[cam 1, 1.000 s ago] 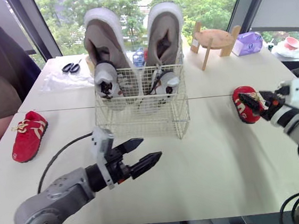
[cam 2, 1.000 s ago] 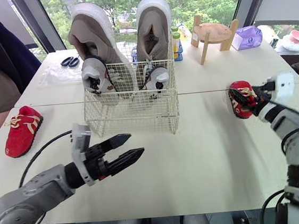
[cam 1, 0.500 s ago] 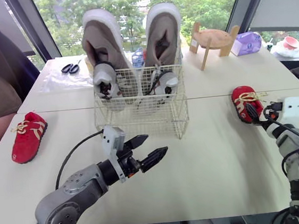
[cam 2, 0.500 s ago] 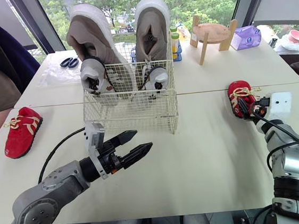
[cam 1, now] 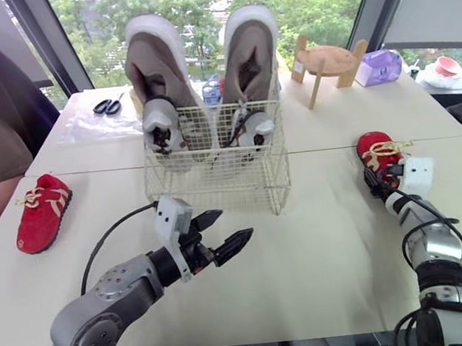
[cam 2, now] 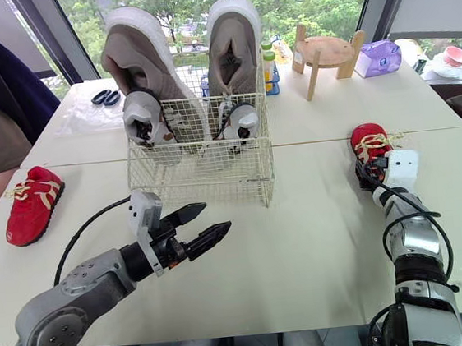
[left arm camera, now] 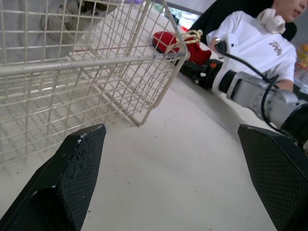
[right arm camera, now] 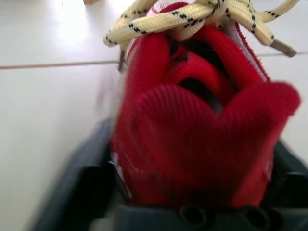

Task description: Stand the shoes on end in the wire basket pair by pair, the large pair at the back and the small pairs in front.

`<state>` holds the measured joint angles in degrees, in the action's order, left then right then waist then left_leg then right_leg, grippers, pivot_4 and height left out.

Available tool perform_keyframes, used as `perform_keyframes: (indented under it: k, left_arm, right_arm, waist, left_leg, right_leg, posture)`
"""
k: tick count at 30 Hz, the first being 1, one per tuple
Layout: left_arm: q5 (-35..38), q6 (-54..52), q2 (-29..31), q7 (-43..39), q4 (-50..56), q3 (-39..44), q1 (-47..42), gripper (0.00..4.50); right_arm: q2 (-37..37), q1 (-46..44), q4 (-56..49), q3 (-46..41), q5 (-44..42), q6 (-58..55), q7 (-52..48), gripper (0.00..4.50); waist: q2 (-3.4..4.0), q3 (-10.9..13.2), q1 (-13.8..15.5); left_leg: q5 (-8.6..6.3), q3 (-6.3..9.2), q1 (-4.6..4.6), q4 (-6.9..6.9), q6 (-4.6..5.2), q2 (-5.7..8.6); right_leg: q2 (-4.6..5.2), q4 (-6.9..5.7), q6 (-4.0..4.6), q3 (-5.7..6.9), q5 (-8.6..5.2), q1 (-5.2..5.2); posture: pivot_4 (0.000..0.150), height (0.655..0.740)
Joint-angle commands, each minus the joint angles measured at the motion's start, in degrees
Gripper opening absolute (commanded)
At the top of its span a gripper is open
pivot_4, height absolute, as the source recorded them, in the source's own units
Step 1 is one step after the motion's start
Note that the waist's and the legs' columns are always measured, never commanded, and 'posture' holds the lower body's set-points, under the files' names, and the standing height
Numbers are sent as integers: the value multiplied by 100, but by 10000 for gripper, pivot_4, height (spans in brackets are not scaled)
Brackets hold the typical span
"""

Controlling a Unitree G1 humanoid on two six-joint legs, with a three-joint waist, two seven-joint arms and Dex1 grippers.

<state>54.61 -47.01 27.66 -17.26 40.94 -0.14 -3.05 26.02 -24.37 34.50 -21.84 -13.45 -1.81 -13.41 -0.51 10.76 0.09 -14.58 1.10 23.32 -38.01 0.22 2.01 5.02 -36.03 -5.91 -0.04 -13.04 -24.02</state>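
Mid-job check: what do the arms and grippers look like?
The left arm and right arm are grey metal with rounded joints. The left gripper has two black tapered jaws with textured faces, a white box behind them, and a black cable trailing off. The right gripper carries a similar white block, with black cables looping along the forearm.

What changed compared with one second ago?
The right gripper swung from beside the right red shoe round to its heel, which its fingers now clasp. The left gripper moved a little toward the wire basket, open. The left red shoe and large shoes stayed.
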Motion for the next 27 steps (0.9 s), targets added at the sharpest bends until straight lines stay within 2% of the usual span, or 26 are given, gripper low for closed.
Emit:
perform_keyframes:
  k: [1,3,4,8,11,13,18,22,27]
  left_arm:
    - [273,-97,90,346,261,393,-104,45000]
    - [426,-240,336,545,345,731,-125,45000]
    - [775,-233,439,526,291,1031,-109,45000]
    - [3526,97,944,326,-582,2525,-344,45000]
    - [4446,235,1361,513,-1114,2945,-861,45000]
    - [4706,314,1576,620,-1440,2995,-1281,45000]
    - [5080,599,1676,1107,-2679,2713,-3174,45000]
    - [5350,277,1817,883,-3467,2524,-4341,45000]
    - [5146,-224,2034,527,-4008,2350,-4867,45000]
  right_arm:
    - [-11,-71,173,0,18,212,6,21631]
    - [-30,-132,77,-35,-51,270,30,21297]
    - [-10,-207,-35,-65,-96,276,46,21296]
    - [444,-1337,-547,-265,-508,206,-182,21296]
    - [862,-2539,-625,-195,-795,98,-692,21296]
    - [1051,-3163,-805,62,-975,-104,-1364,21296]
    - [1396,-4498,-1741,991,-1525,-946,-3486,21296]
    - [1399,-4750,-2401,1672,-1543,-1056,-4576,21296]
    - [1291,-4781,-2740,1948,-1506,-905,-5090,21296]
  waist:
    - [0,0,-17]
    - [0,0,-27]
    - [0,0,-44]
    - [29,16,-112]
    - [66,38,-114]
    - [68,41,-100]
    - [19,30,-68]
    - [1,33,-73]
    - [-3,36,-75]
  left_leg:
    - [0,0,-1,0,0,0]
    - [0,2,-6,0,0,0]
    - [0,4,-5,0,0,0]
    - [0,0,7,0,0,-2]
    - [0,-7,12,0,0,-1]
    - [0,-6,12,4,0,-1]
    - [0,26,13,15,0,-11]
    - [0,25,13,8,0,-2]
    - [0,22,16,8,0,9]
  right_leg:
    - [0,0,0,0,0,1]
    - [0,0,0,1,0,7]
    - [-1,1,0,2,0,7]
    - [3,-7,0,0,0,-19]
    - [4,-7,-2,0,1,-30]
    - [2,-9,-5,0,2,-31]
    - [-19,0,-20,19,-1,-19]
    - [-11,-1,-21,17,-1,-11]
    - [1,-4,-22,16,0,-17]
  posture:
    - [1500,7400]
    - [1500,7400]
    - [1500,7400]
    - [1500,7400]
    - [1500,7400]
    - [1500,7400]
    - [1500,7400]
    - [1500,7400]
    - [1500,7400]
